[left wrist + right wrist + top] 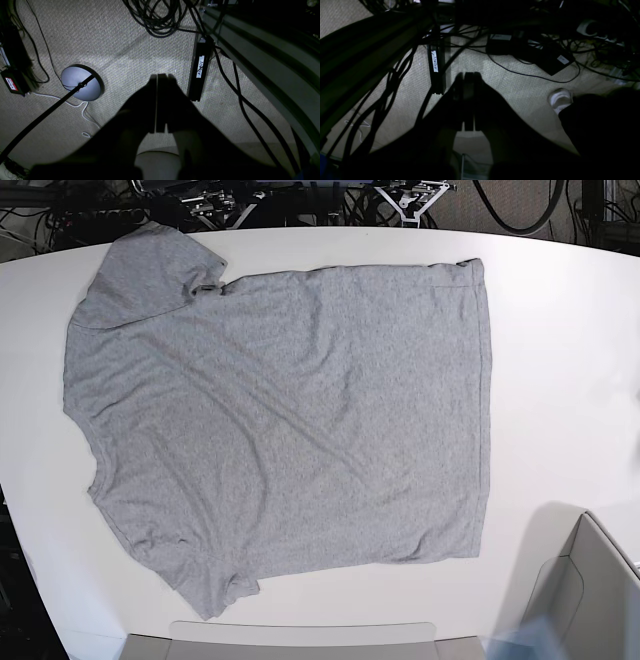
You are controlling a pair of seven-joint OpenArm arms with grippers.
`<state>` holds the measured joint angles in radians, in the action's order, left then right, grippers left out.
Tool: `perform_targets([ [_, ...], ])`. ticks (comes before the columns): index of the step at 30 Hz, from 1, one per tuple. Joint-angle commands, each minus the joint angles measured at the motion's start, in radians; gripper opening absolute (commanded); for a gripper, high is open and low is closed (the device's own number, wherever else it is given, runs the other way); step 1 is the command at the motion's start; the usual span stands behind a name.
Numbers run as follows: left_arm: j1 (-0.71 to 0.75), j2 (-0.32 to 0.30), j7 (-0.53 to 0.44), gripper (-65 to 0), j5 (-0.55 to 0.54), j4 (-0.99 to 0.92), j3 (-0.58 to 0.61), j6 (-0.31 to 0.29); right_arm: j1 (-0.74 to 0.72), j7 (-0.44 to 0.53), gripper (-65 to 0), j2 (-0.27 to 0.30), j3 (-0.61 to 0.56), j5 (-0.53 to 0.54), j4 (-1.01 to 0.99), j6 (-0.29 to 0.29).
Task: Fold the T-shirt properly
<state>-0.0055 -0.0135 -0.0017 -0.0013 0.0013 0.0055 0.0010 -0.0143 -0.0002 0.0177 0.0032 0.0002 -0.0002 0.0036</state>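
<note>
Though spread flat, T-shirt (pixel 290 420) unfolded

The T-shirt (pixel 290 420) is soft heather-grey knit cloth, matt, lightly wrinkled, on a smooth, matt white table (pixel 560 380). In the left wrist view the floor is rough woven beige carpet (pixel 120 50); at 9 o'clock sits a smooth metal-looking disc base (pixel 80 82) with a dull sheen. Rubbery black cables (pixel 155 20) coil at 12 o'clock.
</note>
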Motion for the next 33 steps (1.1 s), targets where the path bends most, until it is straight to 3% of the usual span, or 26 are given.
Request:
perform_targets([
  [1,0.003,0.004,-0.004,-64.9,-0.001,-0.001,0.003,0.006,0.009,-0.002,-65.0,0.003,-0.001,-0.002,0.000,0.003],
  [33,-0.021,0.004,-0.004,-64.9,-0.001,-0.001,0.004,0.006,0.027,-0.002,-65.0,0.001,-0.001,-0.004,0.000,0.003],
])
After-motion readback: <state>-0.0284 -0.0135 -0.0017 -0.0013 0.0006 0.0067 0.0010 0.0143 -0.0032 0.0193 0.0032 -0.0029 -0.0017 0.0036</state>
